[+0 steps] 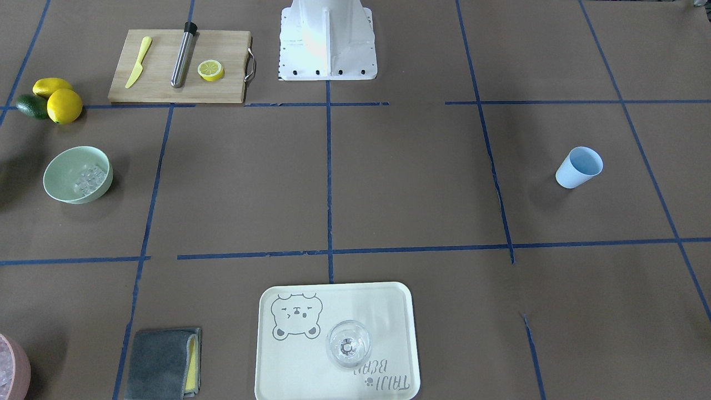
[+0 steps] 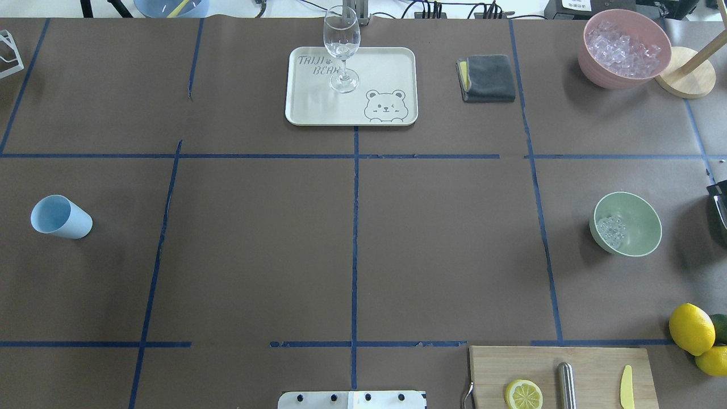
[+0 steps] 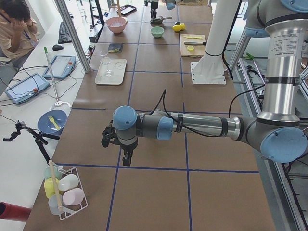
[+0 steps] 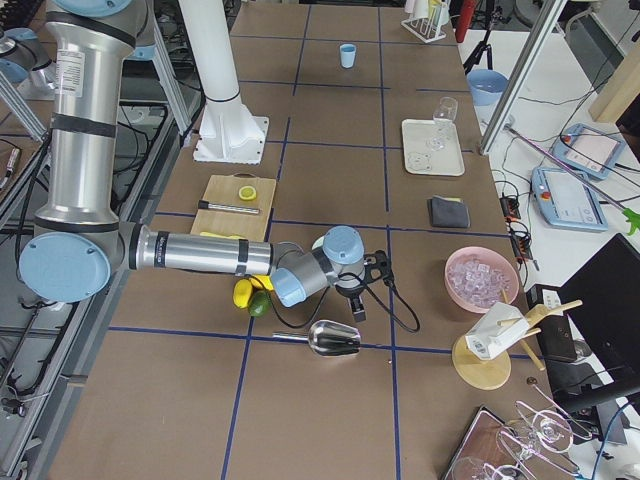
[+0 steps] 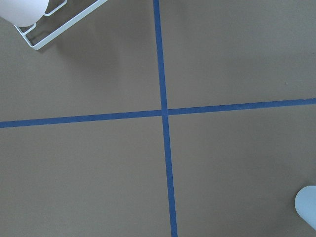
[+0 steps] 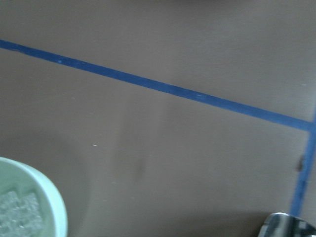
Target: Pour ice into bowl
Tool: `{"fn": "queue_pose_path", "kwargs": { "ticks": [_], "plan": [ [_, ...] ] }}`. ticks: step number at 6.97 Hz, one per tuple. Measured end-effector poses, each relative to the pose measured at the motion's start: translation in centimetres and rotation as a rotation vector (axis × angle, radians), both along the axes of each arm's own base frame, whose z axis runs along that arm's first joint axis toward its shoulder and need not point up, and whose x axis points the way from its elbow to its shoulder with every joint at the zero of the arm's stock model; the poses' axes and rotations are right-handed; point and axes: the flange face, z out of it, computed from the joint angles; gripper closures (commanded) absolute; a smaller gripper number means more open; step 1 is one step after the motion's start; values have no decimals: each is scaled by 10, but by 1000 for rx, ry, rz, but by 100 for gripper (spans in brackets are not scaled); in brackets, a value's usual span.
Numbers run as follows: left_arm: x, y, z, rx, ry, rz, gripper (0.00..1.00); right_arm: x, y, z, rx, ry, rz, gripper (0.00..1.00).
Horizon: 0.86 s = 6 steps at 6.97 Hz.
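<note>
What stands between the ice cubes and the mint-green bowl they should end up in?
Nothing visible. The ice already lies inside the bowl, gathered on one side of its floor. The light blue cup looks empty, far across the table.

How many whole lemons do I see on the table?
2. One lemon lies nearest the board; the other lemon is right beside it, by a green fruit. None seems hidden.

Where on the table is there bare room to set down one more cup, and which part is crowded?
The wide middle is bare, between the light blue cup, the tray, the mint-green bowl and the cutting board. It is crowded around the lemons.
</note>
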Motion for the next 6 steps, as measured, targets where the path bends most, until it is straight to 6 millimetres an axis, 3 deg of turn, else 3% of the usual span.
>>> {"fn": "queue_pose_path", "kwargs": {
  "ticks": [2,4,6],
  "plan": [
    [0,0,-1,9,0,0,0,88,-15,-4,-118,49,41,0],
    [0,-1,-2,16,1,0,0,111,-1,-8,-172,32,69,0],
    [1,-1,-8,26,5,2,0,110,6,-9,-189,-18,70,0]
  ]
}}
